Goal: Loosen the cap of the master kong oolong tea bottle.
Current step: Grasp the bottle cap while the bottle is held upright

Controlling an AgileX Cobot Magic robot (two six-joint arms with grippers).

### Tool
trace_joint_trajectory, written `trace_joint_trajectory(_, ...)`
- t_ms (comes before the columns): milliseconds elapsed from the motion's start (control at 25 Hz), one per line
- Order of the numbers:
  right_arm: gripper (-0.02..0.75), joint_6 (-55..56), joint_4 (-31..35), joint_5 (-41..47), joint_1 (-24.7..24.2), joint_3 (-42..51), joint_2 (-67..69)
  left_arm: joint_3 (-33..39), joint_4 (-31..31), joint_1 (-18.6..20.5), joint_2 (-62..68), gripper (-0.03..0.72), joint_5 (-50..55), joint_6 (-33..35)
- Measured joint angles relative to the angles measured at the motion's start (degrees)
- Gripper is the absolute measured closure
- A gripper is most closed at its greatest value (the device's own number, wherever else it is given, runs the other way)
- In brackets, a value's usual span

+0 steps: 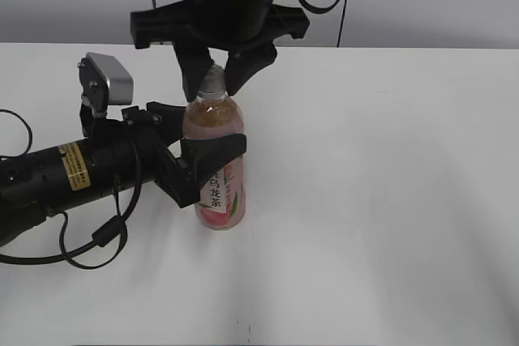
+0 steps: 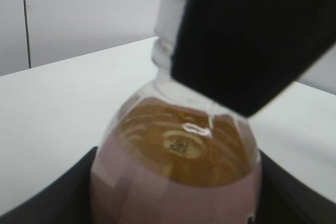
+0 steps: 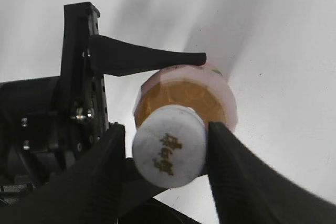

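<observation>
White surface (image 1: 389, 200) held upright tea bottle (image 1: 217, 131) left of centre, left gripper (image 1: 212, 147) fingers clamped round its body, right gripper (image 3: 168, 153) fingers pressed on both sides of white cap (image 3: 169, 146) from above

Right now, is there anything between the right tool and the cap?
Nothing visible is. The right tool has a finger on each side of the cap, while the left tool holds the bottle lower down.
</observation>
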Motion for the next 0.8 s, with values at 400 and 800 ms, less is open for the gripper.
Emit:
trace_joint_trajectory(400, 0.437, -0.84, -0.35, 0.11, 0.00, 0.00, 0.00, 0.00, -0.05, 0.00, 0.00, 0.221, 0.00, 0.00)
trace_joint_trajectory(800, 0.447, -20.39, -0.41, 0.23, -0.11, 0.00, 0.00, 0.00, -0.11, 0.00, 0.00, 0.221, 0.00, 0.00)
